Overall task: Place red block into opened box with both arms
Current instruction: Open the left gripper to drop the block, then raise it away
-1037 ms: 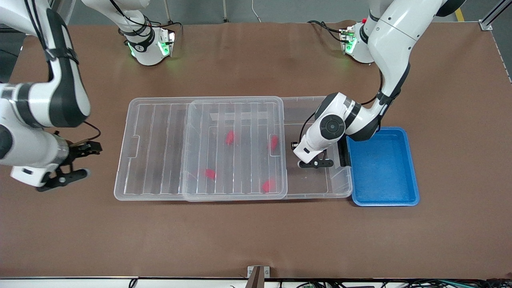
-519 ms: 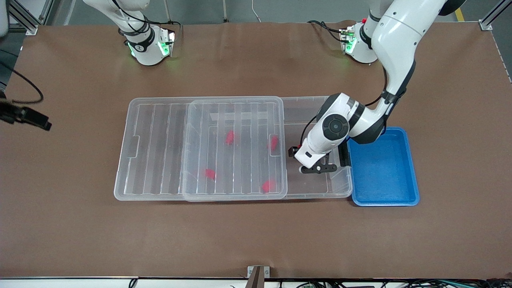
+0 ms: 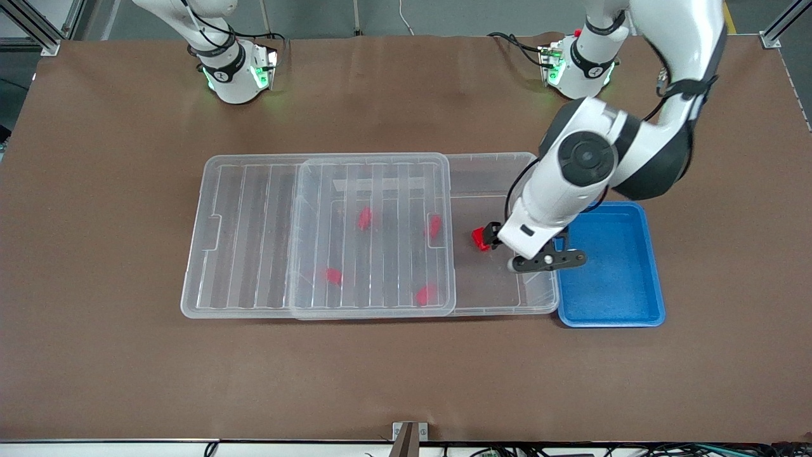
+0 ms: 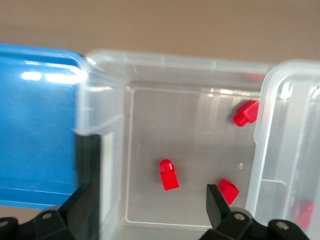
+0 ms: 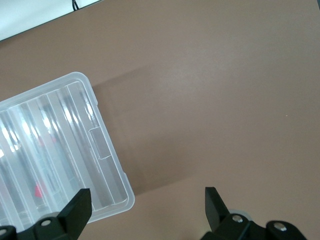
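Red block (image 4: 168, 174) loose in the box (image 4: 165, 62), 5 inside.

Bright, even overhead light; soft shadows on the surface (image 3: 406, 374) beside the box (image 3: 507, 309). White glare streaks the blue tray (image 4: 35, 125). Left wrist view slightly blurred

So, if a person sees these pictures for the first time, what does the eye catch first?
Probably the left gripper, open above the box at its uncovered end beside the blue tray. A red block lies on the box floor there, and more red blocks show through the lid.
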{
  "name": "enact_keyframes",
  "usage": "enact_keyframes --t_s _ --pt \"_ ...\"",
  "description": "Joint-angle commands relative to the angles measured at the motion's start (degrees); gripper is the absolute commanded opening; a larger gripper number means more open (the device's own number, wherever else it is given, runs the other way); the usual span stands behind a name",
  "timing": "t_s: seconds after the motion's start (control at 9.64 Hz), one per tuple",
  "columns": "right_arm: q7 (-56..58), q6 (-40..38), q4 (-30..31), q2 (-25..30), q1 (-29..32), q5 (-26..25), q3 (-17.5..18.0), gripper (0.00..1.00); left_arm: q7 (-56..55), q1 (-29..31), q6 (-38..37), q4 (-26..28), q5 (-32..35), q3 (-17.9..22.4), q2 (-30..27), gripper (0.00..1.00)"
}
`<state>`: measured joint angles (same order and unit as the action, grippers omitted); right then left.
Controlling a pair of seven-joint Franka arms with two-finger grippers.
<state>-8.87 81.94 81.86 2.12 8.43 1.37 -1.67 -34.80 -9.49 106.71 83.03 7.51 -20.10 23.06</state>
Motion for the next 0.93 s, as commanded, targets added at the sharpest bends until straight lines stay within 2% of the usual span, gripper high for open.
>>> enact_keyframes --t_s 0.0,0.21,0.62,0.73,0.83 --pt "1.2 1.2 1.5 -1.1 -1.7 -2.5 0.2 1.00 5.8 4.5 -5.1 -4.2 0.8 0.0 -0.9 1.00" --pt "3.4 1.0 1.6 -1.1 -2.0 -2.5 0.4 1.00 11.0 9.6 -6.1 -4.1 0.8 -0.1 -6.7 1.00" --pt "3.2 0.4 1.7 -1.2 -1.7 -2.4 0.4 1.00 20.6 15.5 -16.1 -4.0 -2.7 -0.1 -15.1 1.00" --pt "3.4 0.3 1.6 -1.2 -1.7 -2.4 0.4 1.00 23.3 15.6 -17.5 -3.2 -5.1 1.4 -17.8 1.00" --pt "3.7 -0.5 1.6 -1.1 -1.7 -2.4 0.4 1.00 26.9 14.2 -18.3 -0.2 -5.7 5.6 -20.8 1.00"
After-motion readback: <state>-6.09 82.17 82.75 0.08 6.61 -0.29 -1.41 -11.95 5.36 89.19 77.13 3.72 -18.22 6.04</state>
